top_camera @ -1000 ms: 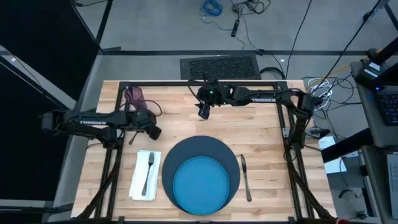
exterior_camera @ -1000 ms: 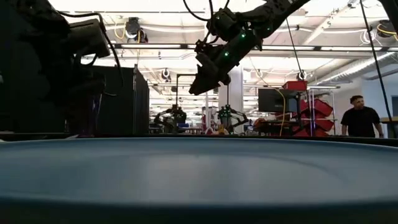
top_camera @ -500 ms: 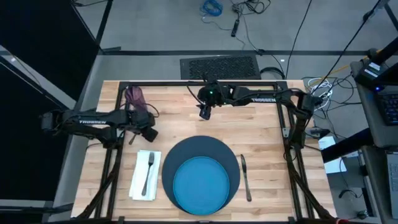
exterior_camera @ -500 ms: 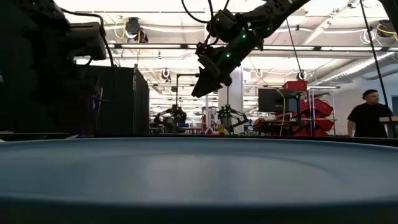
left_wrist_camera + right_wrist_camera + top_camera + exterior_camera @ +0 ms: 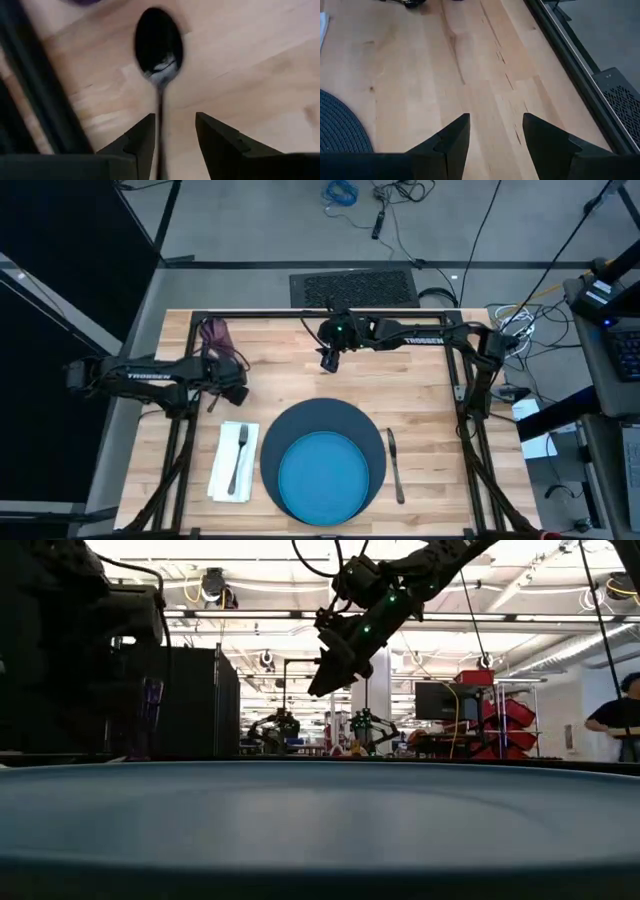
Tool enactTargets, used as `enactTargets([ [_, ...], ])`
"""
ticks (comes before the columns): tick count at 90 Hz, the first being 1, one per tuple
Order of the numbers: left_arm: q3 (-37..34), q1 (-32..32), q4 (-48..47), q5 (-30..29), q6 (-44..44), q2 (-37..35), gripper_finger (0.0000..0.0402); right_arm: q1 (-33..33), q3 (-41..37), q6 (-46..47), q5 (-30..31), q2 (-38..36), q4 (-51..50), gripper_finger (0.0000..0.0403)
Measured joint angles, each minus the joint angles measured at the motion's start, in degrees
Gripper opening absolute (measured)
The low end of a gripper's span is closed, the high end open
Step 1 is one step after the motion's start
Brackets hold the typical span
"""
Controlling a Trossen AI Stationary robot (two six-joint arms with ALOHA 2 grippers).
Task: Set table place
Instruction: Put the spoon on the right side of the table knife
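Observation:
A metal spoon [image 5: 159, 45] lies on the wooden table [image 5: 420, 390], its bowl toward the purple cup [image 5: 215, 333]. My left gripper [image 5: 175, 120] is open, pointing down at the far left [image 5: 238, 388], its fingers on either side of the spoon's handle [image 5: 160, 107]. The dark blue mat [image 5: 345, 420] carries the blue plate [image 5: 322, 475]. The fork [image 5: 238, 460] lies on the white napkin [image 5: 226, 465], and the knife [image 5: 395, 465] lies right of the mat. My right gripper [image 5: 328, 360] hangs open above the far middle. My left gripper comes at the spoon from above, with the handle [image 5: 160, 125] running between its open fingers, close beside one finger [image 5: 145, 135]. I cannot tell whether that finger touches the handle. The spoon lies flat on the table.
A black metal frame [image 5: 320, 315] runs around the table top. Bare wood lies between the mat and the far edge [image 5: 470, 65]. Beyond the table a person stands in the room [image 5: 620, 715].
My left gripper has gone a little toward the table's left edge.

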Motion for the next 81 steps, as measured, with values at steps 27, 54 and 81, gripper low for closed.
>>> enactTargets([
  [27, -2.8, 0.0, 3.8, -0.5, 0.8, 0.0, 0.0128, 0.0, 0.0, 0.0, 0.0, 0.0, 0.0, 0.0169],
  [54, -4.3, 0.0, 5.5, -1.7, 1.1, 0.4, 0.0128, 0.0, 0.0, 0.0, 0.0, 0.0, 0.0, 0.0169],
  [81, -6.3, 0.0, 9.2, -1.7, 1.1, 0.8, 0.0127, 0.0, 0.0, 0.0, 0.0, 0.0, 0.0, 0.0169],
])
